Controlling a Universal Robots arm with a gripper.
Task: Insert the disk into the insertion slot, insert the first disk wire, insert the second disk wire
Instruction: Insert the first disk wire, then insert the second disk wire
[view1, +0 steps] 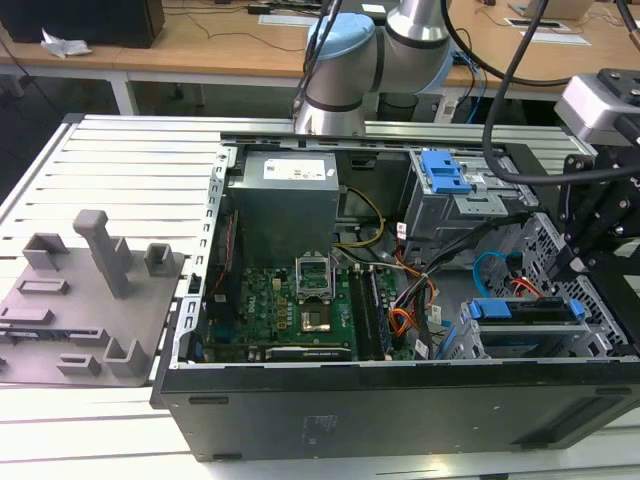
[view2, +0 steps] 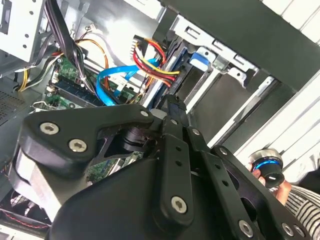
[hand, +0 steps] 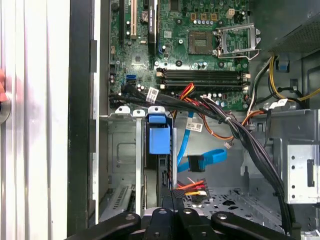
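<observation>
The disk stands in the insertion slot at the exterior view's right, and its blue carrier shows in the first wrist view. My gripper reaches down into the cage just behind the disk. Its fingers are closed together at the dark plug of the red-yellow first disk wire. In the second wrist view the gripper points at the disk's end, with the red-yellow wire arching above. The light-blue second disk wire loops loosely beside it, plug hanging free.
A blue-latched grey bay sits behind the cage. A black cable bundle crosses beside the motherboard. A person's hand holds a round knob outside the case. Grey fixtures lie at the exterior view's left.
</observation>
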